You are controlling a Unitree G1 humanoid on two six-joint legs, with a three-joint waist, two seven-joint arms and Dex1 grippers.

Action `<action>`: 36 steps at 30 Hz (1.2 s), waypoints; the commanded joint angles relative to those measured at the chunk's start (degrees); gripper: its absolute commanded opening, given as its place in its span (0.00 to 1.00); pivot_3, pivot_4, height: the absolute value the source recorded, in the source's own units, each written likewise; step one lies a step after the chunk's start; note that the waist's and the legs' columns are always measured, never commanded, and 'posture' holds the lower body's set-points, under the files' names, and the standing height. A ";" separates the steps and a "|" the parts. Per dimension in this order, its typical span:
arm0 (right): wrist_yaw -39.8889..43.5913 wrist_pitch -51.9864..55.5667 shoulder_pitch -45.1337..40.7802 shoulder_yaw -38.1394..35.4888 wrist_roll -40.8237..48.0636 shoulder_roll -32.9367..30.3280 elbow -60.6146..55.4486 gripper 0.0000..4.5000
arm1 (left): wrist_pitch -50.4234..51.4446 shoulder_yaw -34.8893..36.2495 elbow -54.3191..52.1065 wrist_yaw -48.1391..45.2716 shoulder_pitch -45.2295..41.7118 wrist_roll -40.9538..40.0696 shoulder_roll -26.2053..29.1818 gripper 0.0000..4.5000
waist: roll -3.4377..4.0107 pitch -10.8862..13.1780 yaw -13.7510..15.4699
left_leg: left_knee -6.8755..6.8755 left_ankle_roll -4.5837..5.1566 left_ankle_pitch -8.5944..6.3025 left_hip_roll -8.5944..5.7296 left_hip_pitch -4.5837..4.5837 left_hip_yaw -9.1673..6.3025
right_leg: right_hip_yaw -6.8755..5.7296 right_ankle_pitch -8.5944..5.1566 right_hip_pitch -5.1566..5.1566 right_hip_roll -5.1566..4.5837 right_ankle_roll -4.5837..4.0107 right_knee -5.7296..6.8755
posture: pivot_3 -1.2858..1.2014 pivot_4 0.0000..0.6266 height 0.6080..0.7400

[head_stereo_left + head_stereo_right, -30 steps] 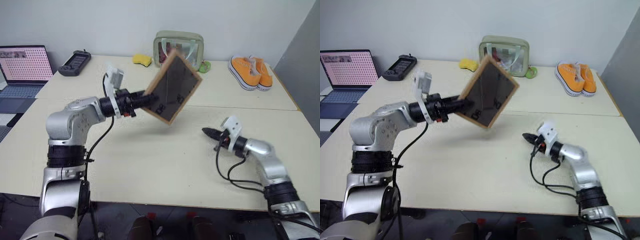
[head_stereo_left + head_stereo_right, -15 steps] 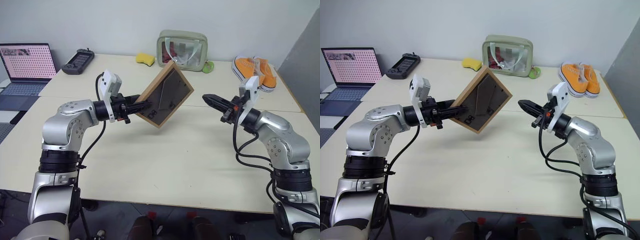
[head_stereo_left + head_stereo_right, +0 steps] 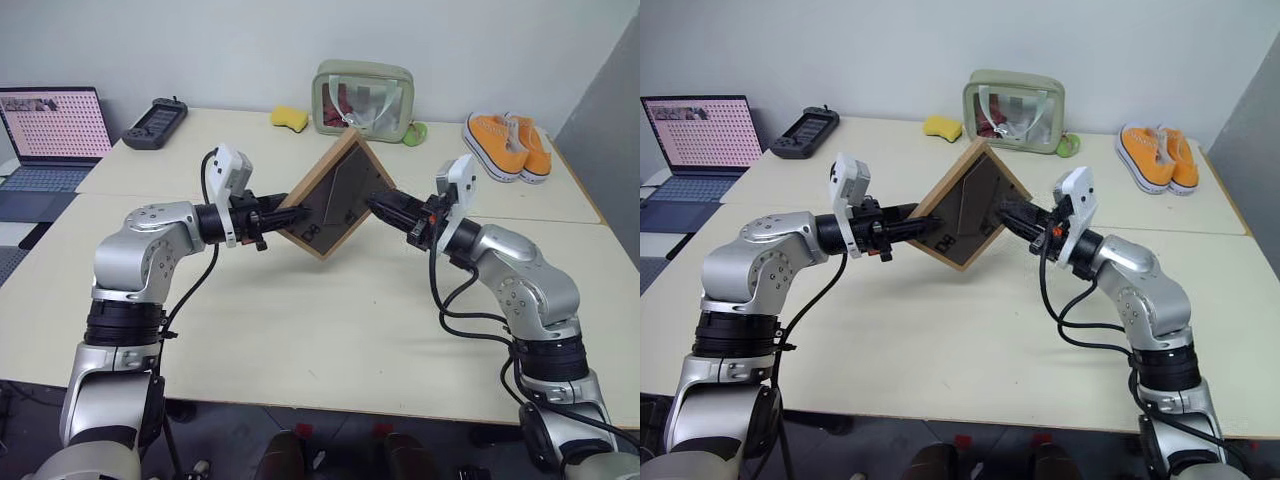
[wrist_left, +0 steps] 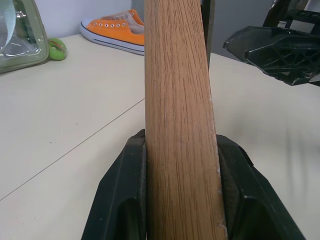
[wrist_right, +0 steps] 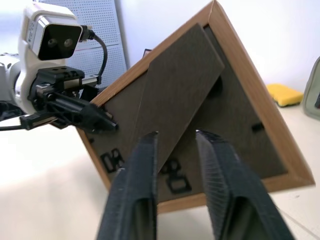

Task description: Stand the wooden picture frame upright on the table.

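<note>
Head view: wooden picture frame in air above table, tilted on corner like diamond, grey back toward robot. Left gripper clamps its left edge. Right gripper at frame's right side, touching or not cannot tell.

Left wrist view: black fingers pinch wood edge from both sides.

Right wrist view: right fingers narrowly apart, holding nothing, before stand flap.

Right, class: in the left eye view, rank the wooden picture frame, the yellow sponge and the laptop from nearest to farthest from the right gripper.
1. wooden picture frame: at the right gripper, held up over the table.
2. yellow sponge: far side, centre.
3. laptop: far left.
</note>
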 commanded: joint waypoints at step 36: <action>-3.20 0.64 0.36 -0.85 -0.26 2.39 -7.21 0.62 | -5.01 0.86 12.34 -0.24 -10.35 1.67 -3.09 0.29 | 0.00 0.00 0.02 | 0.00 0.00 0.00 -0.01 -0.02 -0.01 | -0.03 0.00 -0.03 0.00 0.00 0.03 | 0.52 0.24 1.00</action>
